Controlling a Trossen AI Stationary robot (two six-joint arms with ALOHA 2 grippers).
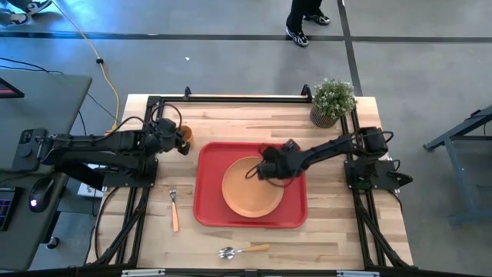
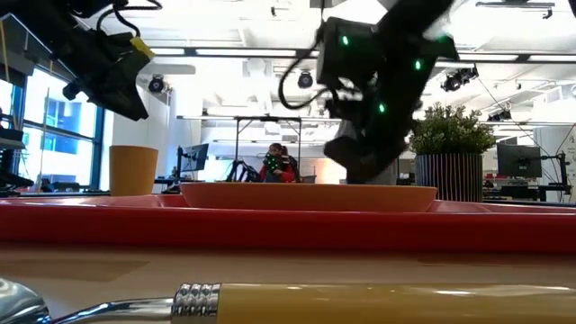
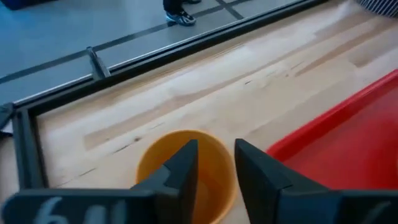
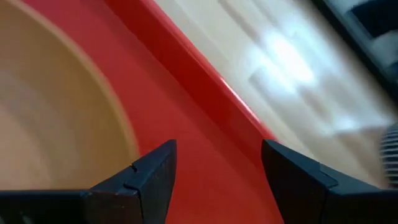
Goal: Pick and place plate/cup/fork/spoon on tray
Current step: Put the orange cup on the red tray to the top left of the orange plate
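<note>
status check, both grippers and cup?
Left gripper over cup, off tray. Right gripper open above tray beside plate. Nothing blocking.

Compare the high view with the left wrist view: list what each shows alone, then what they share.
Only the high view: the plate lying on the tray, the right gripper open above it, the fork, the spoon, a potted plant.
Only the left wrist view: the left gripper with fingers parted above the cup's rim.
Both: cup, tray edge, wooden table.
</note>
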